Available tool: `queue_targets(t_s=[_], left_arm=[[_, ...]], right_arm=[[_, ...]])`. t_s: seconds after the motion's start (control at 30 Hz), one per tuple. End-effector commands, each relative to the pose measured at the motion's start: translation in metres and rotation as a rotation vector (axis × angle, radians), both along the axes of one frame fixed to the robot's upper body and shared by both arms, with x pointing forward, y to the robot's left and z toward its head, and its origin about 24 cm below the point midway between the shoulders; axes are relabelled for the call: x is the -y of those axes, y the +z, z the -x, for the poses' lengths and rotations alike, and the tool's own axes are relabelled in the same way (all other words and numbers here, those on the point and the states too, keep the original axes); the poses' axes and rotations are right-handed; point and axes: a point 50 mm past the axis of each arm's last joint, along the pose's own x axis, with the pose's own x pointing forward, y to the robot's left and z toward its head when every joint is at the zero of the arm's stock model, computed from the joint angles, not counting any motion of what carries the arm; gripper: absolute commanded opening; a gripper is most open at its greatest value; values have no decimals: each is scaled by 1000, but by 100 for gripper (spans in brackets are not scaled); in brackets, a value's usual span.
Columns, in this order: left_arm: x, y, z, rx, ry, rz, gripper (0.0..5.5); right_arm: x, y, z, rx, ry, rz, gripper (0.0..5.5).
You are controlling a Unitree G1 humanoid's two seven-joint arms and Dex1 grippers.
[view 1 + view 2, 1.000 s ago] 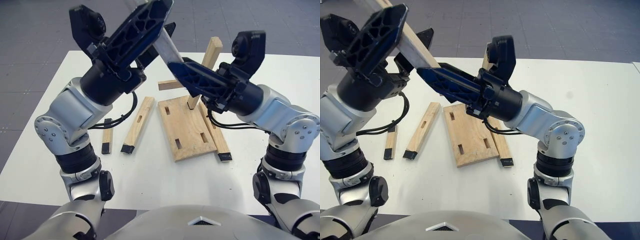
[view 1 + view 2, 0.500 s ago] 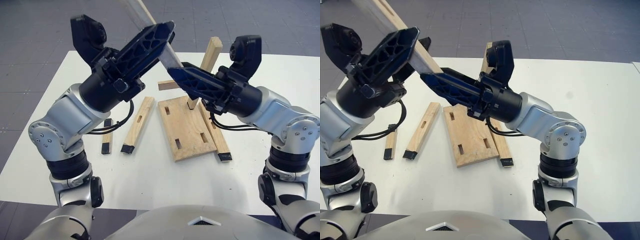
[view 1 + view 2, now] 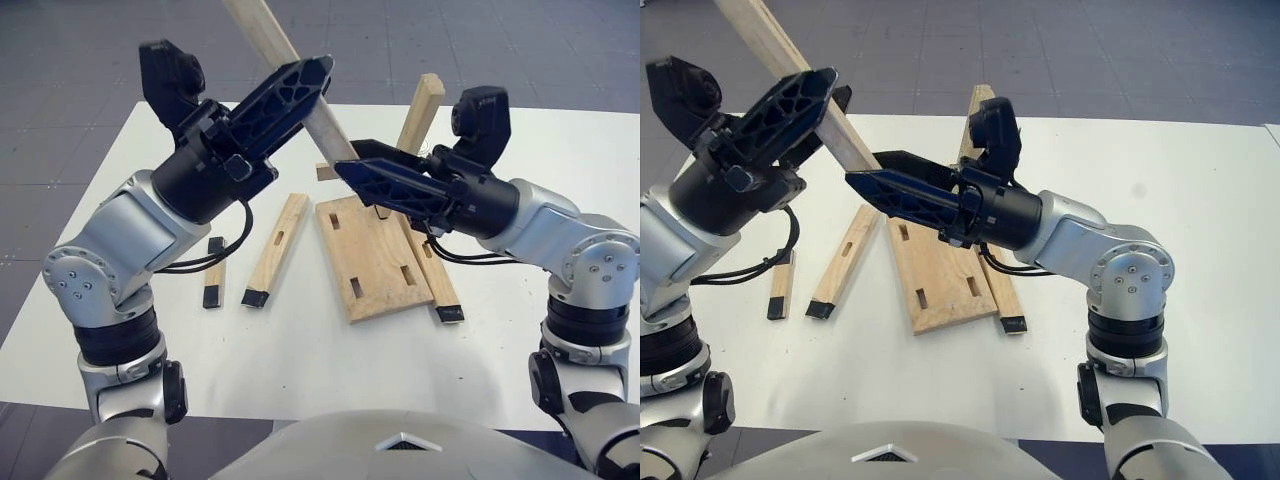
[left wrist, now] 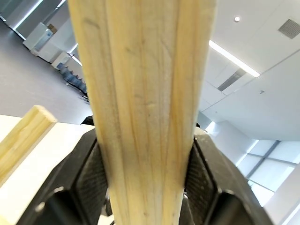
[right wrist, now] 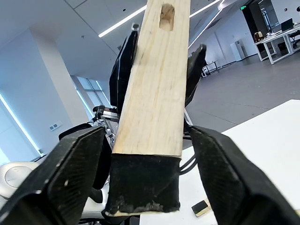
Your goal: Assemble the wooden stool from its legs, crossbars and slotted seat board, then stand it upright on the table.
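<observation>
A long wooden leg [image 3: 275,45] with a black-capped end slants high above the table, and my left gripper [image 3: 300,95] is shut on its middle; its pads [image 4: 89,180] press both sides. The capped lower end [image 5: 145,183] sits between the fingers [image 5: 225,187] of my right gripper [image 3: 350,165], which is open around it with a small gap. Below lies the slotted seat board [image 3: 372,255] flat on the table. One leg [image 3: 418,115] stands tilted in a slot at its far side.
A slotted leg [image 3: 277,245] lies left of the board and another leg [image 3: 432,275] lies along its right edge. A short crossbar [image 3: 213,285] lies farther left, and one more crossbar [image 3: 330,172] is behind the board. The white table [image 3: 560,150] has free room at the right and front.
My left arm has swung so more of the leg shows above its gripper. The right gripper has dropped and levelled out, now with the leg's capped end between its fingers.
</observation>
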Motion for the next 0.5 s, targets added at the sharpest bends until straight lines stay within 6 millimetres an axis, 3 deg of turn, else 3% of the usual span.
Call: queue_targets(t_s=[0.03, 0.13, 0.23, 0.33, 0.43, 0.5], left_arm=[[-18, -1, -2, 24, 110, -58, 206], [-40, -7, -4, 45, 228, -142, 206], [-49, -25, -4, 31, 287, -220, 206], [-46, -33, -5, 19, 299, -211, 206], [-32, -22, -9, 49, 257, -128, 206], [-28, -20, -12, 77, 259, -157, 206]], right_arm=[[18, -7, -4, -3, -92, 55, 376], [41, -22, -4, -32, -177, 135, 376], [52, -43, -2, -28, -220, 300, 376], [49, -52, -2, 8, -216, 377, 376], [38, -50, 0, 36, -159, 375, 376], [36, -60, 0, 47, -146, 450, 376]])
